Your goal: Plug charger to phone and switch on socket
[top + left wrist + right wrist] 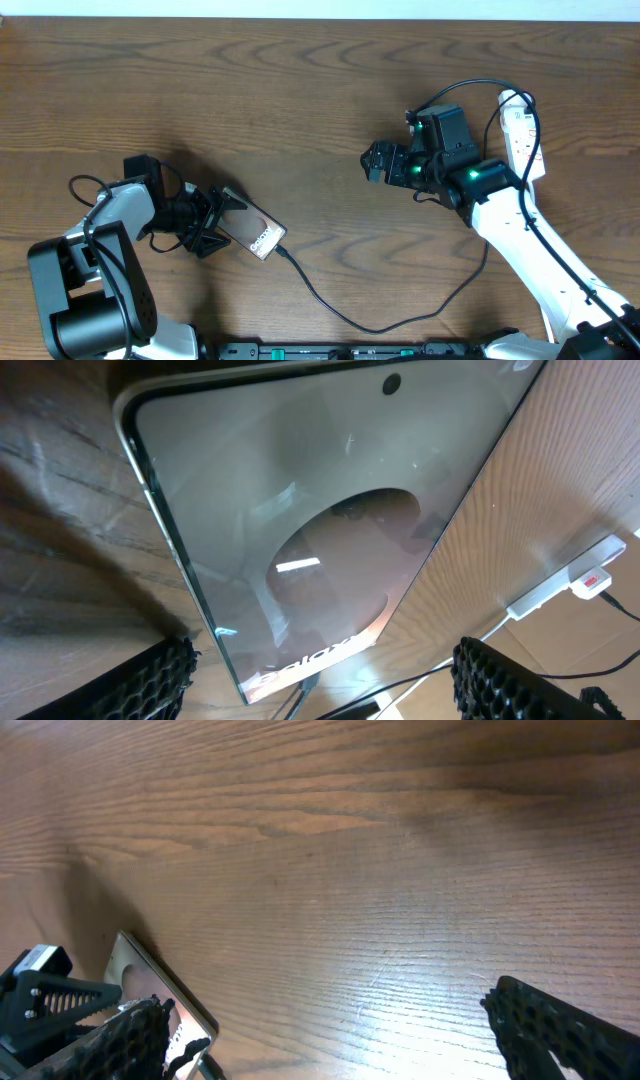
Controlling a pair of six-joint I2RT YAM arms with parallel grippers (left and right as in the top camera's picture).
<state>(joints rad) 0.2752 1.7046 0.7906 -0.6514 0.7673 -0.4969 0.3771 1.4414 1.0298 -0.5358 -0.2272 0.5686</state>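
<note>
Since the charger (380, 325) cable meets the phone (255, 233) at its lettered end, plugging looks done; switching on the socket (520, 130), far right of the phone, seems left. The glossy silver-grey phone lies flat on the table (300, 100). The left pincer (215, 225) stands released astride it; the right pincer (373, 163) hovers released and empty to its right.

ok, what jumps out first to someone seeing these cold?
The phone at lower left, with the left end effector open at its end. Next, the thin black cable looping from the phone along the front of the table up toward the white power strip at far right. The right end effector hangs open over bare wood near the middle.
</note>
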